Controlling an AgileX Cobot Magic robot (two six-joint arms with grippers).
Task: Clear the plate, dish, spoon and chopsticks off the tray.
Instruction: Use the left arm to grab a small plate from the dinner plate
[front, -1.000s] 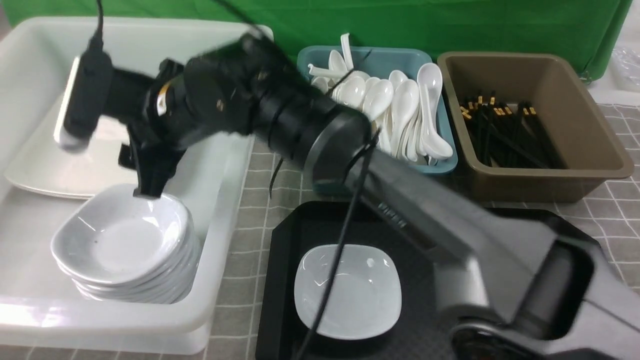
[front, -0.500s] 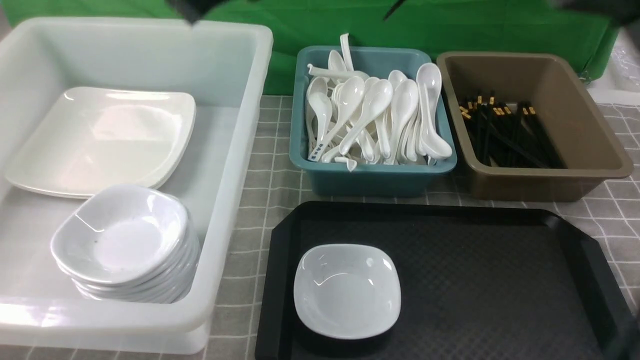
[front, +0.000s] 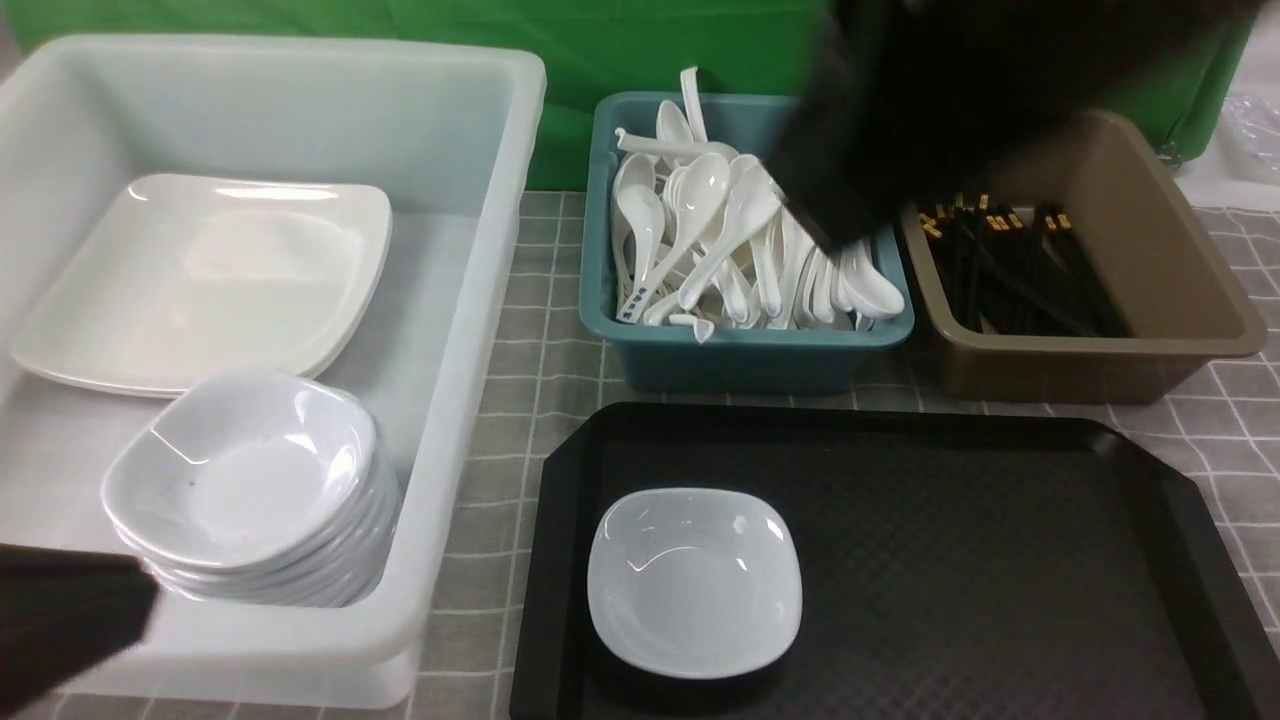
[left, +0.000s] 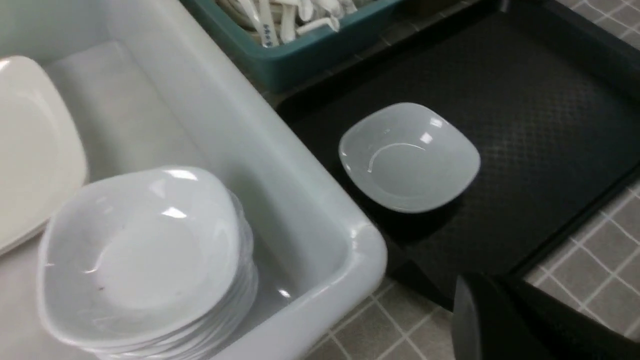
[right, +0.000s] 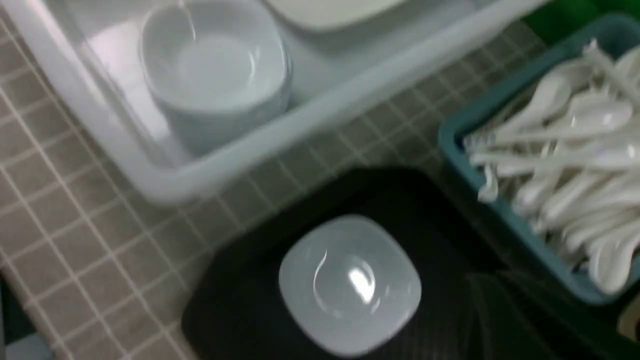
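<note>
The black tray (front: 1000, 560) holds only the small greyish-white dish (front: 695, 580), at its left end. The dish also shows in the left wrist view (left: 410, 157) and the right wrist view (right: 350, 285). The large white plate (front: 200, 280) lies in the white bin. Spoons fill the teal bin and black chopsticks lie in the brown bin; none are on the tray. My right arm (front: 900, 110) is a dark blur above the teal and brown bins. My left arm (front: 60, 620) shows as a dark blur at the lower left. Only one dark finger (left: 480, 320) of the left gripper shows.
The white bin (front: 480, 300) at the left also holds a stack of dishes (front: 250, 480). The teal bin (front: 740, 355) and the brown bin (front: 1100, 360) stand behind the tray. The table wears a grey checked cloth (front: 520, 400).
A second ago my right arm reached across into the white bin beside the dish stack. It then swung out of view and is now blurred over the back bins. My left arm has appeared at the lower left.
</note>
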